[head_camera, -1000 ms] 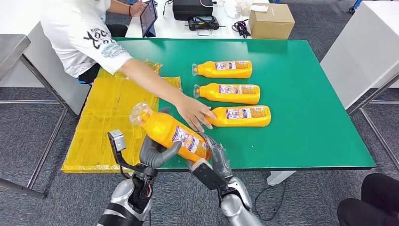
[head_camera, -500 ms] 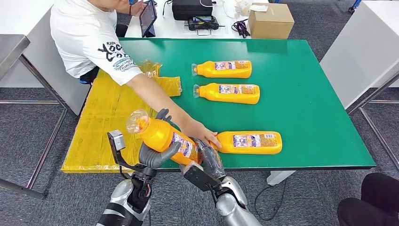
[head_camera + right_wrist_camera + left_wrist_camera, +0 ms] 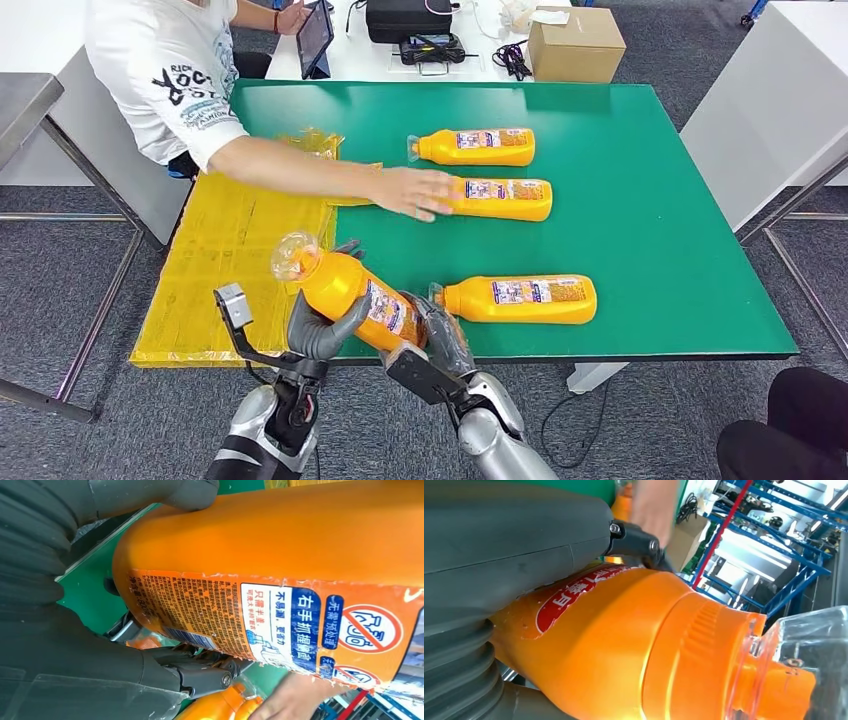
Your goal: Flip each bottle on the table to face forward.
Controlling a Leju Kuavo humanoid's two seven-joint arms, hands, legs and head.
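Note:
I hold an orange bottle point(image 3: 350, 292) with a clear cap tilted above the table's near edge. My left hand point(image 3: 322, 325) grips its upper body from below, and my right hand point(image 3: 440, 335) grips its base. Its back label faces up. The left wrist view shows the orange bottle point(image 3: 634, 655) close, with a red label; the right wrist view shows the bottle point(image 3: 280, 570) and its printed back label. Three more orange bottles lie on the green table point(image 3: 660, 200): one near the front point(image 3: 520, 299), one in the middle point(image 3: 500, 198) under a person's hand point(image 3: 412, 190), one at the back point(image 3: 475, 146).
A person in a white shirt point(image 3: 165, 70) leans in from the left. Yellow sheeting point(image 3: 235, 250) covers the table's left part. A cardboard box point(image 3: 577, 44), a tablet point(image 3: 315, 35) and cables sit on the white table behind.
The person's hand left the front bottle, now lying near the table's front edge, and reached to the middle bottle. My two hands keep the tilted bottle almost in place.

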